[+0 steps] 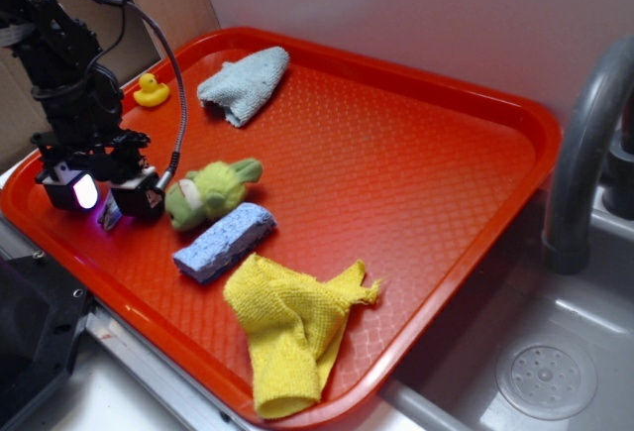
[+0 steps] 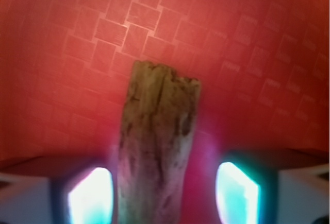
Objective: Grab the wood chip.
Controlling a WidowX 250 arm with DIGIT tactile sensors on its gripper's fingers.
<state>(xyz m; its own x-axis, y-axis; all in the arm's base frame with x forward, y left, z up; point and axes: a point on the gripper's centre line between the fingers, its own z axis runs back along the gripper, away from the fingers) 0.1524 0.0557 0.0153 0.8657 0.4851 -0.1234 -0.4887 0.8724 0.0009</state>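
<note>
In the wrist view the wood chip (image 2: pixel 157 147) fills the near foreground, its long axis running from 6 o'clock up to 12 o'clock, straight out between the two lit fingers (image 2: pixel 90 195) of the hand (image 2: pixel 164 198). A gap is seen on each side of the chip, wider at 3 o'clock, so the hand is judged to be set wide and not yet clamped on anything. The chip's blunt far end lies on the red tray (image 2: pixel 247 33).

In the exterior view the hand (image 1: pixel 107 196) is seen low at the tray's 9 o'clock edge, with the chip (image 1: pixel 110 215) only just visible beneath it. The green plush frog (image 1: pixel 208 191) lies just beside, at the hand's 3 o'clock. Closing across the chip's short width appears to be what the grasp calls for.
</note>
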